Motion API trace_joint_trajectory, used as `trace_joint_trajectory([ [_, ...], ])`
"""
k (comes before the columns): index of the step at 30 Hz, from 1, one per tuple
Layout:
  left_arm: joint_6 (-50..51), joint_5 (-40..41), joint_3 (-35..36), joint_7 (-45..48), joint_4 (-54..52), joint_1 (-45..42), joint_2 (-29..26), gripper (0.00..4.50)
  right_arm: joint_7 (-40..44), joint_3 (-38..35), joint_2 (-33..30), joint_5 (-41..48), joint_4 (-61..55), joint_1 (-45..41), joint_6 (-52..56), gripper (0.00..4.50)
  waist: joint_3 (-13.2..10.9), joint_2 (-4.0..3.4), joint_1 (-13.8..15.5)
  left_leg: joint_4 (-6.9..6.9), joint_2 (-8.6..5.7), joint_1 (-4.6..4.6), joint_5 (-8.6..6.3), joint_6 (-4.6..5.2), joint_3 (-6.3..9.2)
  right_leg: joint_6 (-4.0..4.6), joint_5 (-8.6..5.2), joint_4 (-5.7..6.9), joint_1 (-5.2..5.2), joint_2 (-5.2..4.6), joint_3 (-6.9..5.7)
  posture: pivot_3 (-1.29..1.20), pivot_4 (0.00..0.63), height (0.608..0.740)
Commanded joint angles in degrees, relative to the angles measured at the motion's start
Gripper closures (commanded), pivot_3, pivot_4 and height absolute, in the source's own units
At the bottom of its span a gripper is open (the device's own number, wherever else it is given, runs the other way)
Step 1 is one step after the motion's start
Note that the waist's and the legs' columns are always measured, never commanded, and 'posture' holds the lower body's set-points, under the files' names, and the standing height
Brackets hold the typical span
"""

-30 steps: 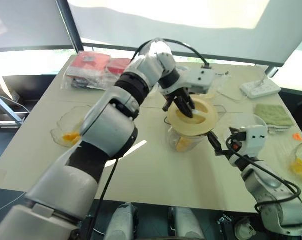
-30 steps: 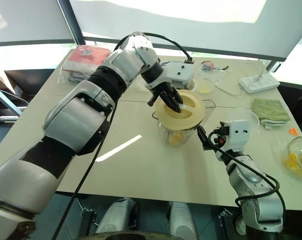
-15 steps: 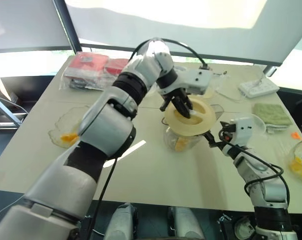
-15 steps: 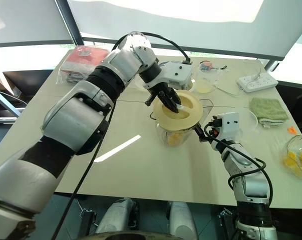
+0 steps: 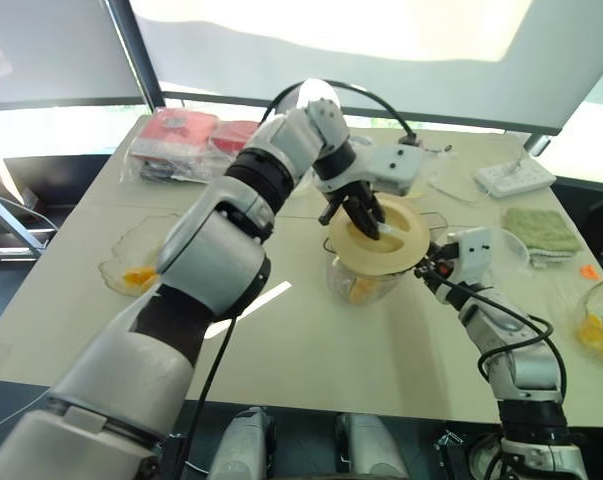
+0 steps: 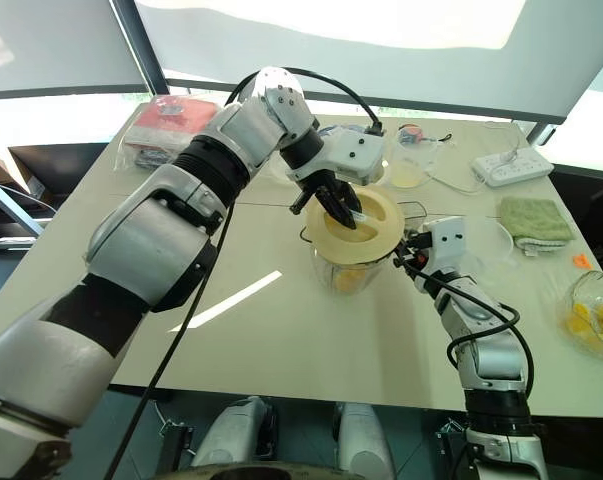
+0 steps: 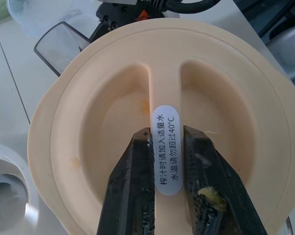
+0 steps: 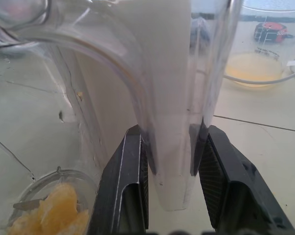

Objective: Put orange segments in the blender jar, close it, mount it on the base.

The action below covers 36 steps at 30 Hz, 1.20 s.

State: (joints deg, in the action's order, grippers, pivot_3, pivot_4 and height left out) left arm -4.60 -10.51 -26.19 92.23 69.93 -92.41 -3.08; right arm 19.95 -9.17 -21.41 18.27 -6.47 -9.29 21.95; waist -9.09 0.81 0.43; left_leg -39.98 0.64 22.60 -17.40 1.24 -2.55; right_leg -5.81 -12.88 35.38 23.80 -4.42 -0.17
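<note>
Eye views: left gripper (image 6: 343, 210) pinches lid (image 6: 366, 240), which hides most of blender jar (image 6: 343, 272), mid beige table (image 6: 281, 340); blinds (image 6: 331, 50) behind.
Left wrist: grip closed on labelled ridge (image 7: 165, 98).
Right wrist: right gripper (image 8: 171, 131) clasps jar handle (image 8: 167, 73); orange segments (image 8: 54, 210) cut off.

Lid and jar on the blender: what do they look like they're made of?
Lid: cream, opaque and matte, with soft moulded curves and a stuck-on label. It looks like plastic, possibly silicone. Jar: clear and glossy, with the orange segments visible through the wall. Likely hard plastic, though glass can't be ruled out.
</note>
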Motion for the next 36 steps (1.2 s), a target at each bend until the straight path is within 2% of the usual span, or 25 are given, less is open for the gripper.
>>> trace_joint_trajectory([
  [1,0.3,-4.0,-4.4,0.3,2.1,4.5,0.1,4.25,-2.0,-1.6,0.7,0.5,-5.1,0.4,0.4,3.65,0.0,0.00,0.1,0.01,0.00,-0.01,0.00,0.00,0.00,0.00,0.00,0.00,0.00,0.00,0.00,0.00,0.150,0.740],
  [4,0.4,-6.2,-4.5,-1.2,0.5,5.3,-0.5,4.25,-4.1,-1.2,0.9,-0.9,-7.0,1.4,2.0,3.65,0.0,-0.01,0.1,0.01,0.00,-0.01,0.00,0.00,0.00,0.00,0.00,-0.02,-0.02,-0.01,0.00,0.00,0.150,0.740],
  [16,15.9,-8.4,-6.0,-4.5,-7.1,10.6,-1.1,4.25,-13.2,-1.4,4.1,-2.5,-14.9,0.6,13.6,3.65,0.2,-0.06,0.2,0.02,-0.01,-0.12,-0.03,0.04,0.04,0.01,-0.01,-0.18,-0.20,-0.08,-0.03,0.00,0.150,0.740],
  [25,29.4,-7.0,-5.9,-3.6,-14.2,14.5,-0.5,4.25,-14.5,-1.4,5.5,-3.2,-16.4,-0.1,17.6,3.65,0.9,-0.10,-0.3,0.03,0.02,-0.21,-0.06,0.08,0.09,0.01,-0.01,-0.20,-0.27,-0.07,-0.06,0.00,0.150,0.740],
  [30,33.9,-8.1,-6.9,-7.2,-16.3,16.3,-0.4,4.25,-14.9,-1.7,5.4,-3.6,-16.2,-0.3,18.5,3.65,1.2,-0.12,-0.3,0.15,0.04,-0.24,-0.06,0.08,0.12,0.00,-0.03,-0.23,-0.26,-0.06,-0.07,0.00,0.150,0.740],
  [36,44.0,-8.5,-6.4,-13.3,-17.8,17.2,1.1,4.25,-15.6,-1.8,5.3,-3.8,-17.3,0.0,19.6,3.65,1.4,-0.17,-0.1,0.15,0.04,-0.29,-0.07,0.07,0.14,-0.01,-0.04,-0.28,-0.29,-0.11,-0.09,0.00,0.150,0.740],
])
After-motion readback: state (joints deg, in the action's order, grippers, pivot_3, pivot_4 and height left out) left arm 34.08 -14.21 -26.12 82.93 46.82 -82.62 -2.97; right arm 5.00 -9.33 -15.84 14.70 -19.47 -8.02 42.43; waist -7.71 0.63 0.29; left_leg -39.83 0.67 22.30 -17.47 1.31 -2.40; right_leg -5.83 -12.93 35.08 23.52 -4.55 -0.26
